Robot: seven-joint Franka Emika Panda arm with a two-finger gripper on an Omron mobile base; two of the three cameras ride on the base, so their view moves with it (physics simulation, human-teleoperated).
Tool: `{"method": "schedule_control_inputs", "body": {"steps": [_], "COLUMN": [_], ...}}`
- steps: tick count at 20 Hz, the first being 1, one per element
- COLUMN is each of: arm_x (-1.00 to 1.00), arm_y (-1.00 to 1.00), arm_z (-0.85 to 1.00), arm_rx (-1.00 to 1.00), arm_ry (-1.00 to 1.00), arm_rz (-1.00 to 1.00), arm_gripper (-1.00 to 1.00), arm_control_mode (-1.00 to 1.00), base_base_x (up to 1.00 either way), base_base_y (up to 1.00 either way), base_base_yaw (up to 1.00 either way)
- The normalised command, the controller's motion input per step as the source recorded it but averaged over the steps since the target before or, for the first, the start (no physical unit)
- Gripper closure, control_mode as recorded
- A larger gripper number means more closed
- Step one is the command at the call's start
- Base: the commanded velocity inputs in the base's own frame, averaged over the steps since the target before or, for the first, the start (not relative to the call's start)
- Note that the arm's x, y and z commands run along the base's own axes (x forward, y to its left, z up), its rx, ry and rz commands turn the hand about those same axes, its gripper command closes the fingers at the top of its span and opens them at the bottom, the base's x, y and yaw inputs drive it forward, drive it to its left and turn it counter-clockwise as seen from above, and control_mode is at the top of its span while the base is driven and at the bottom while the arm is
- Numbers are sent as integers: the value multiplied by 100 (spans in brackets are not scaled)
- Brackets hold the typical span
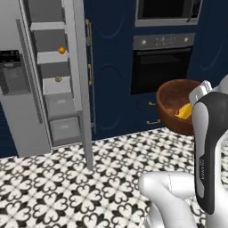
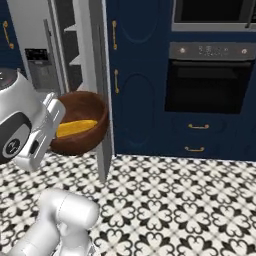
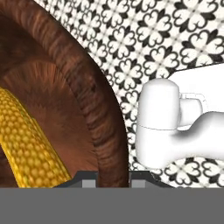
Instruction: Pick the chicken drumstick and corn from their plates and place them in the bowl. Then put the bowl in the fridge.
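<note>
Gripper clamps bowl rim, bowl held in air w/ corn inside. Fridge door open nearby.

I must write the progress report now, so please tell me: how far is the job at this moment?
Done: the corn lies inside the bowl. Whether the drumstick is also inside, I cannot tell.
In hand: the bowl is lifted off the floor, with the fingers shut on its rim, in front of the fridge, whose door stands open.
Left: carry the bowl to a fridge shelf, set it down and let go.
</note>
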Motion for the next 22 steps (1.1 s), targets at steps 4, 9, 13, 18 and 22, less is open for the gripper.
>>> {"method": "schedule_control_inputs", "body": {"steps": [4, 9, 13, 18, 22], "arm_x": [0, 0, 0, 0, 0], "arm_y": [0, 0, 0, 0, 0], "arm_z": [0, 0, 0, 0, 0], "arm_rx": [0, 0, 0, 0, 0], "arm_ry": [0, 0, 0, 0, 0], "arm_rz": [0, 0, 0, 0, 0], "arm_gripper": [100, 100, 100, 100, 100], "arm_control_mode": [100, 100, 100, 100, 100], "base_base_x": [7, 71, 100, 100, 100], "base_base_y": [100, 100, 52, 64, 55], "base_base_yaw": [16, 20, 1, 0, 0]}}
